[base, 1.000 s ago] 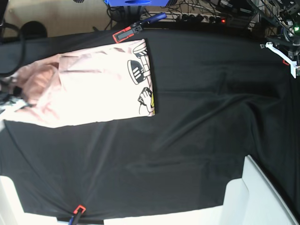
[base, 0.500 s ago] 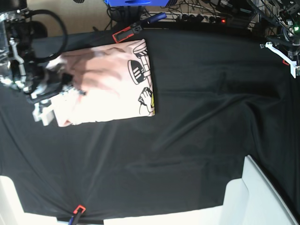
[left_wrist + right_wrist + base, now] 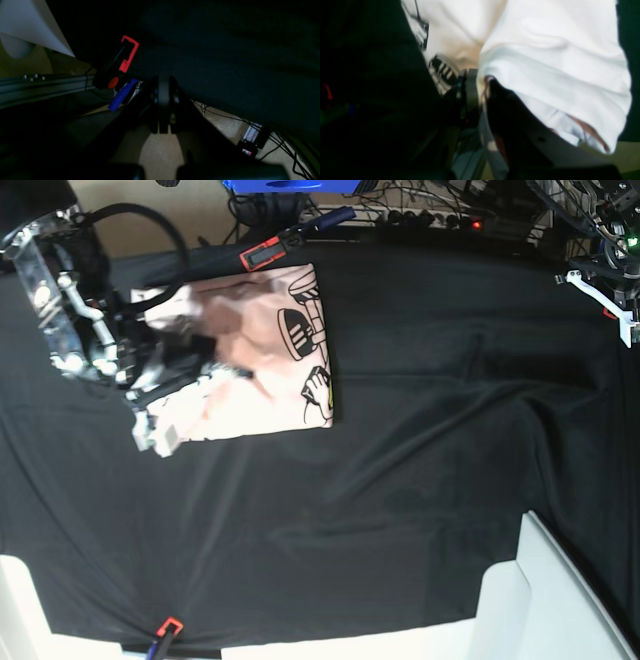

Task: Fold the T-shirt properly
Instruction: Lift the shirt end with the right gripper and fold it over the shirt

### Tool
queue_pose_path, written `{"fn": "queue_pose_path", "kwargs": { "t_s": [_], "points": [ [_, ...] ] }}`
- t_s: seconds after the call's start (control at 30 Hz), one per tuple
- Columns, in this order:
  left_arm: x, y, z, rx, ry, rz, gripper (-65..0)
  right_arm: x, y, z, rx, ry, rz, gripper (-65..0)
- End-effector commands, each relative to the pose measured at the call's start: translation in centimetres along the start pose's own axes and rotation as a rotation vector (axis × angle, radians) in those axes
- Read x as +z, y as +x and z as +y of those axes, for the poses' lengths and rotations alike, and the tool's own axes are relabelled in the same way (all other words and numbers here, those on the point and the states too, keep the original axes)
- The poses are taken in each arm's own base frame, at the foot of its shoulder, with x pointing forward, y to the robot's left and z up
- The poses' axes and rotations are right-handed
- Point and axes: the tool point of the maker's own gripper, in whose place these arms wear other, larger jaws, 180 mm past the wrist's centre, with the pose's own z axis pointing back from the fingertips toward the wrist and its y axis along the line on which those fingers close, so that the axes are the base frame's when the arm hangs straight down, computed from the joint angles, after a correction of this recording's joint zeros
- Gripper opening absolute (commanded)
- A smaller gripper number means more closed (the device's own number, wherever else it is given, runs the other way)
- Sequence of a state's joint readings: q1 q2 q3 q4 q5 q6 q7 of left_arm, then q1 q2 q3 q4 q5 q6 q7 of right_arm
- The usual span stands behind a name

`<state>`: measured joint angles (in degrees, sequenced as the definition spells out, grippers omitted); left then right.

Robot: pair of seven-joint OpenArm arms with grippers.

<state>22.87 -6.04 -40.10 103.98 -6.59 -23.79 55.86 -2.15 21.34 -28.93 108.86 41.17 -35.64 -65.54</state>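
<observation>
Right gripper (image 3: pixel 480 97) pinches fold of pale pink cotton T-shirt (image 3: pixel 265 355), upper left of base frame; left gripper (image 3: pixel 163 105) closed, empty, over black table cloth (image 3: pixel 420 480) edge.

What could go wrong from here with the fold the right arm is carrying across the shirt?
1. The right claw pinches only a thin edge of the T-shirt; it may slip and drop short.
2. The carried layer looks bunched and wrinkled, so the fold may land creased and uneven over the graphic.
3. The red clamp sits close to the shirt's far edge; the arm or fabric might snag there.
</observation>
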Motion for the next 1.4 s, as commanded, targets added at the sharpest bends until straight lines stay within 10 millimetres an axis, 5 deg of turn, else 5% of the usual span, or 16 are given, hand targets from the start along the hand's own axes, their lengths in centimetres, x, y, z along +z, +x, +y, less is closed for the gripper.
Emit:
{"fn": "queue_pose_path", "kwargs": {
  "t_s": [0.0,0.3,0.5,0.73,1.03,1.27,1.37],
  "points": [
    [0.3,0.9,0.8,-0.003,0.022,-0.030,-65.0,0.4,1.0,1.4,0.008,0.035,-0.024,-64.7],
    [0.3,0.9,0.8,-0.003,0.022,-0.028,-65.0,-1.2,-1.9,5.3,0.107,0.060,0.076,-64.7],
    [0.3,0.8,0.8,-0.003,0.022,-0.027,-65.0,-2.8,-1.8,4.7,0.149,0.007,0.106,-64.1],
    [-0.1,0.2,0.6,0.005,0.014,-0.009,-65.0,-2.9,-1.2,6.5,0.149,0.041,0.098,-63.7],
    [-0.5,-0.5,0.6,0.013,0.010,0.011,-65.0,-2.5,-1.2,9.9,0.156,0.117,0.093,-37.7],
    [-0.5,-0.5,0.7,0.012,0.010,0.011,-65.0,0.0,0.4,11.5,0.197,0.193,0.011,-36.6],
    [-0.4,-0.5,0.7,0.013,0.011,0.010,-65.0,1.8,1.7,10.7,0.123,0.215,-0.048,-37.0]
  ]
}}
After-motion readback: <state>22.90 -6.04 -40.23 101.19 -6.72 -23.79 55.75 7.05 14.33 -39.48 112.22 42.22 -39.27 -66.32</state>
